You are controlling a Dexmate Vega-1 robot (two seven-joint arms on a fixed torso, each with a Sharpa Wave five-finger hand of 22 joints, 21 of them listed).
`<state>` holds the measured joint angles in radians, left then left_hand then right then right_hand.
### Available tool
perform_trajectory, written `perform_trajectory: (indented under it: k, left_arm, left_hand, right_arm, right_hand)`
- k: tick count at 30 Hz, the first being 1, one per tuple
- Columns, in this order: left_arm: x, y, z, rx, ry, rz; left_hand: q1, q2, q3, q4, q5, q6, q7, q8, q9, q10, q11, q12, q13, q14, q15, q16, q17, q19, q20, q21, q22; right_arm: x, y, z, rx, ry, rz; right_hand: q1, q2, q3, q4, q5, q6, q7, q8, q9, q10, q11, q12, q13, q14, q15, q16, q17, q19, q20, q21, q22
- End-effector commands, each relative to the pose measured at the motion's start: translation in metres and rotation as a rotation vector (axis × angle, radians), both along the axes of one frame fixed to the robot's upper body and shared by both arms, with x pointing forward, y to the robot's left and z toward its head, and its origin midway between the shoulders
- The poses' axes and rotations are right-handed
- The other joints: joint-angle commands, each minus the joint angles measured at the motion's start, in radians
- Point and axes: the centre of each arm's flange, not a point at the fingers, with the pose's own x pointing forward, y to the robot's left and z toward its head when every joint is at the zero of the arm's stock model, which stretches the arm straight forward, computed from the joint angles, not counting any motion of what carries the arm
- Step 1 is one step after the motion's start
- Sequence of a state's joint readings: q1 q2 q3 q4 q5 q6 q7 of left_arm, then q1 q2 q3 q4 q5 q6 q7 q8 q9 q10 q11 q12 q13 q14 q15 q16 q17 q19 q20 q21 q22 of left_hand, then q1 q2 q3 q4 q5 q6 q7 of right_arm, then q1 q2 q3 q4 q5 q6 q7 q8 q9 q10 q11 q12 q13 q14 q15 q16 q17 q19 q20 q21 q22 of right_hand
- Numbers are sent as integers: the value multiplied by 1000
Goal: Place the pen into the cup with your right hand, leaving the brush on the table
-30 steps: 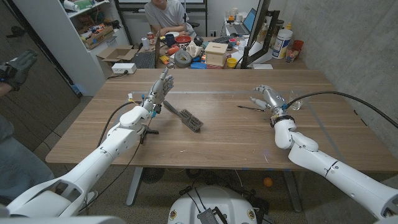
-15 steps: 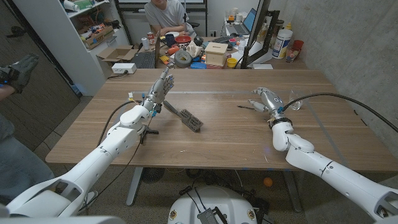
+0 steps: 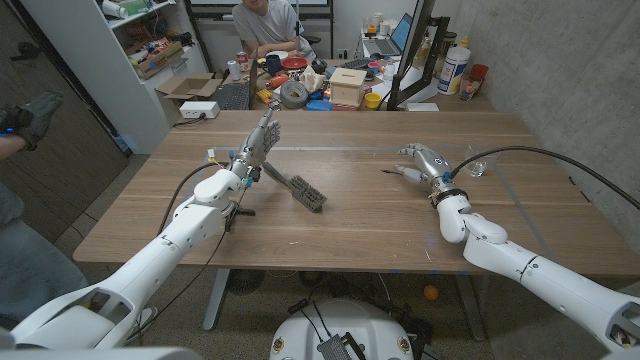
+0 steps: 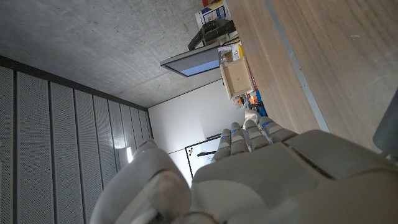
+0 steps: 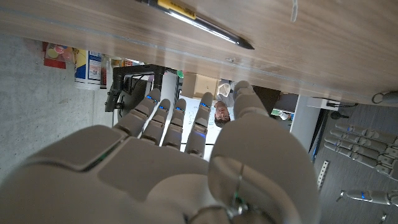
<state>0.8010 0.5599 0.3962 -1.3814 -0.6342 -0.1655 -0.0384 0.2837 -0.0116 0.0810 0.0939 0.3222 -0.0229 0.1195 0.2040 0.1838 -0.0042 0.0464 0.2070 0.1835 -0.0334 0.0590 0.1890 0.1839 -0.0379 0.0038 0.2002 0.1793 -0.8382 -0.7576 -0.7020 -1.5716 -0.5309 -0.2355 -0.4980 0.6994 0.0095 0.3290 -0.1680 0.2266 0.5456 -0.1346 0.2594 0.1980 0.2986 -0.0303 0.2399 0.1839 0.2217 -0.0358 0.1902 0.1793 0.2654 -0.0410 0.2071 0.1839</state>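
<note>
- Pen (image 3: 400,174) lay flat on the table (image 3: 360,215), just beside the R hand (image 3: 424,160), on its brush-ward side, not gripped.
- Pen's long axis ran crosswise past the fingertips (image 5: 186,112).
- R hand's fingers were apart, holding nothing.
- L hand (image 3: 255,148) stood by the brush (image 3: 300,189), fingers straight, empty, well apart from the pen.
- Cup (image 3: 478,166) sat near the R hand, opposite side to the pen.
- R hand was nearer; likely a reach, then a pinch.

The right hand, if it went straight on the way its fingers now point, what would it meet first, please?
Most likely the wooden box beyond the table's far edge: the pen lies on the table below the right hand, whose fingertips point level past it, not yet touching.
</note>
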Motion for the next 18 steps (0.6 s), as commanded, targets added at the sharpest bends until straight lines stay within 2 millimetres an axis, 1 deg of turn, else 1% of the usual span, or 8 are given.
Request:
perform_trajectory:
  k: [1,10,14,18]
  left_arm:
    - [1,-1,-4,-10,6,1]
    - [-1,0,-8,-21,7,3]
    - [-1,0,-8,-21,8,5]
    - [-3,2,-8,-31,4,10]
  left_hand:
    - [6,4,-5,0,-2,6,3,-3,2,8,4,-2,4,4,9,1,2,-2,4,1,1]
    - [6,6,-6,0,-3,7,2,-4,2,7,4,-3,4,4,9,1,2,-2,4,1,1]
    - [7,6,-6,0,-4,7,3,-4,2,7,3,-3,4,5,9,1,2,-2,4,1,1]
    - [7,7,-7,0,-4,9,3,-3,2,8,3,-3,4,5,8,1,2,-3,4,1,1]
  right_arm:
    - [7,-4,3,-105,59,4]
    - [11,-11,5,-135,78,-16]
    - [13,-12,4,-148,92,-28]
    - [15,-14,3,-157,107,-32]
  right_hand:
    - [13,-1,4,4,8,9,-5,4,1,10,-5,6,4,10,-6,3,5,8,-10,5,3]
    - [15,-4,4,7,10,18,-13,4,2,15,-8,6,5,14,-9,4,6,13,-12,7,3]
    - [17,-5,4,8,12,28,-17,6,2,24,-15,9,5,22,-15,6,6,15,-12,7,4]
    - [19,-6,4,9,14,36,-16,8,2,27,-16,9,5,25,-19,7,7,18,-13,8,4]
